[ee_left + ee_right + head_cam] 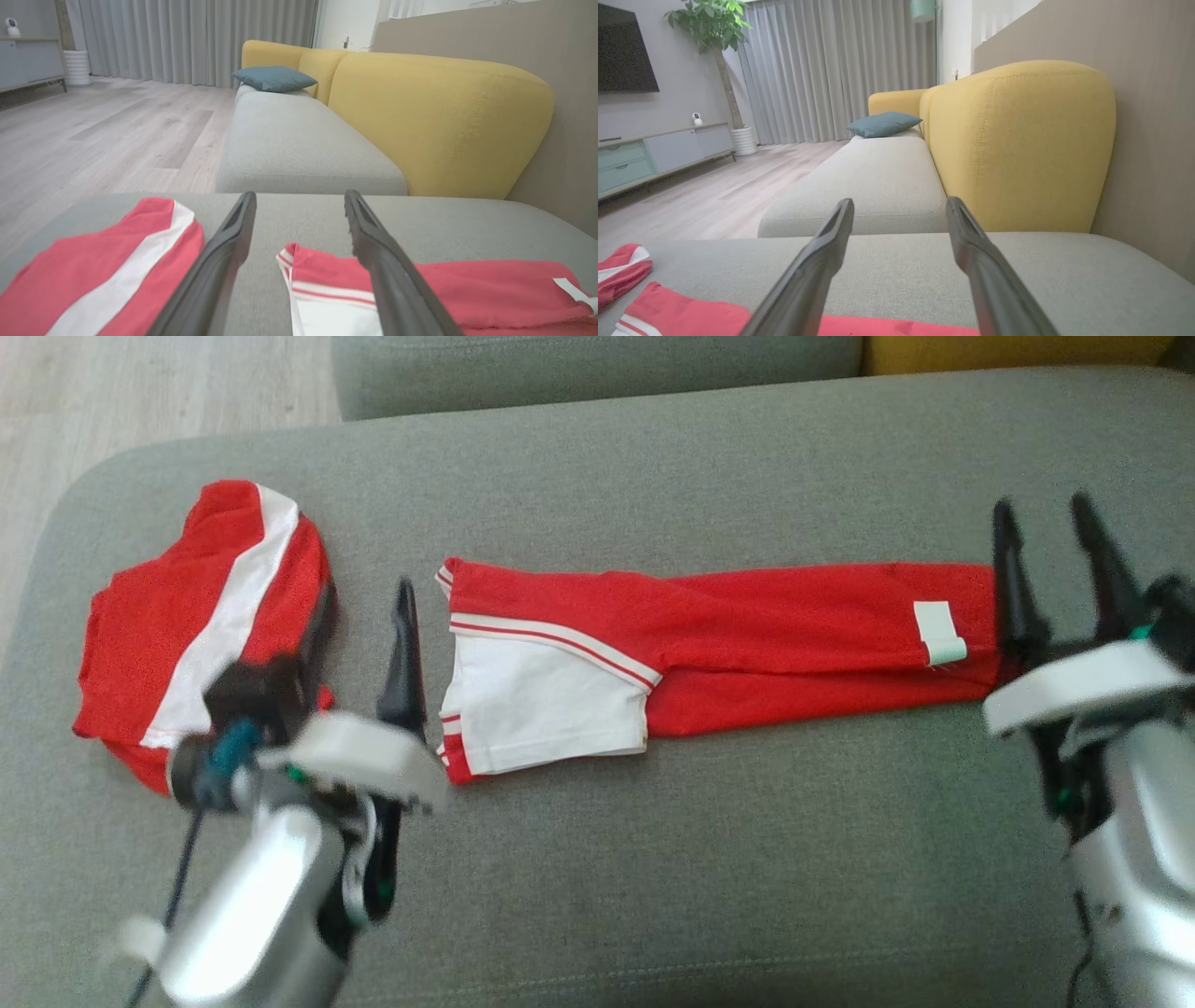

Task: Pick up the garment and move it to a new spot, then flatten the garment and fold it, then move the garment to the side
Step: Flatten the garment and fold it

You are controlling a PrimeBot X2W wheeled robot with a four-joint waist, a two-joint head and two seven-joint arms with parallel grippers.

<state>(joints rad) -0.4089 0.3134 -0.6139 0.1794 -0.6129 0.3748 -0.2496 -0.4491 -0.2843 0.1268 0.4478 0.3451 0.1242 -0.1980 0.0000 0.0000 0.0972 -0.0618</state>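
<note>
The garment [709, 653] lies on the grey cushion [653, 877] as a long narrow strip, which I judge is flattened and folded lengthwise. Left jaws at its white-panelled end and right jaws at the other end both gape, released, gripping nothing. Cross folds and the move aside remain.

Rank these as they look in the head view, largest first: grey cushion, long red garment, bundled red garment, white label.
1. grey cushion
2. long red garment
3. bundled red garment
4. white label
Same surface, so nearness matters little.
</note>
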